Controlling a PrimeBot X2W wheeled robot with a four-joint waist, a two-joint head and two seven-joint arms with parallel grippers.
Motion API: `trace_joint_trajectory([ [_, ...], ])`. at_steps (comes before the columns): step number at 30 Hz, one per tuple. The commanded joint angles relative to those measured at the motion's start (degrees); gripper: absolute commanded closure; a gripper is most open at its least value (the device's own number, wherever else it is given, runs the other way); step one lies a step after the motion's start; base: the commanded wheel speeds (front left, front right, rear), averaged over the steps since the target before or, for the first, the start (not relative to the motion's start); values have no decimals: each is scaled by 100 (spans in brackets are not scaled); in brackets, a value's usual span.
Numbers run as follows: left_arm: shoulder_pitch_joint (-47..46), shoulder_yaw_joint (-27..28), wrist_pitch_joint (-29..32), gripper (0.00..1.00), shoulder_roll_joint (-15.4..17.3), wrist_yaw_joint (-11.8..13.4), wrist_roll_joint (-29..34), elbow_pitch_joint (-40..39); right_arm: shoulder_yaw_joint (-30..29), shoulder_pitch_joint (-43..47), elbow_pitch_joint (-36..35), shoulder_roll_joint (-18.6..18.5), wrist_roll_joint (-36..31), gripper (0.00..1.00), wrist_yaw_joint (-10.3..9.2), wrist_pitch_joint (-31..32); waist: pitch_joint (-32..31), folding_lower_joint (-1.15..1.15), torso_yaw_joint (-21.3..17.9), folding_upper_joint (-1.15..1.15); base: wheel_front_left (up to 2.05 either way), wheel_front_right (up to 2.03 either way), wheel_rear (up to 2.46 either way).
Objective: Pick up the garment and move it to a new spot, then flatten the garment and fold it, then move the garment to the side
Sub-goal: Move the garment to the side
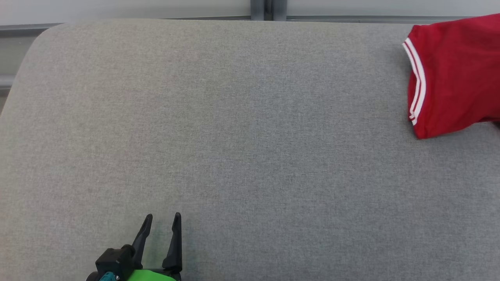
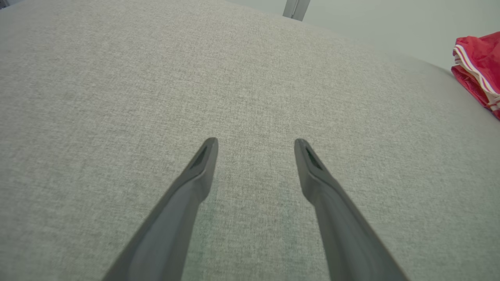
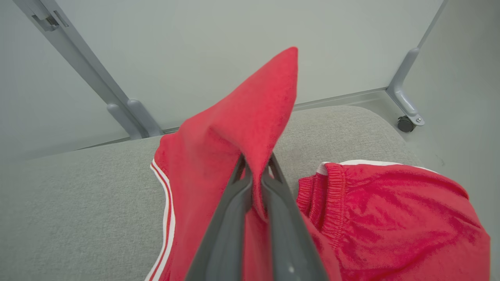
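Observation:
The garment (image 1: 449,78) is red with white stripes along a hem, lying at the far right of the grey padded table (image 1: 234,136). In the right wrist view my right gripper (image 3: 256,164) is shut on a fold of the red garment (image 3: 242,132), which stands up in a peak between the dark fingers (image 3: 230,218); an elastic waistband part (image 3: 332,195) lies to the right. My left gripper (image 1: 162,222) is open at the lower left of the table, nothing between its fingers (image 2: 195,183). The garment (image 2: 478,70) shows far off at the left wrist view's right edge.
A pale wall panel with a grey post (image 1: 268,9) stands behind the table's far edge. In the right wrist view a grey frame leg with a caster (image 3: 406,121) stands beyond the table's rounded corner. Bare grey fabric spreads between my left gripper and the garment.

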Motion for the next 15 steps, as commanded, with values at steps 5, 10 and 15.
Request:
trace_joint_trajectory([
  [5,-125,70,4,0,12,-31,68,-19,-475,-94,108,-115,-176,100,-9,-34,124,0,-240,0,0,0,0],
  [10,-214,133,4,0,12,-55,137,-11,-921,-196,164,-223,-400,100,-9,-129,347,0,-320,0,0,0,0],
  [15,-317,258,4,0,12,-72,262,-32,-1384,-359,225,-331,-680,100,-10,-213,601,0,-357,0,0,0,0],
])
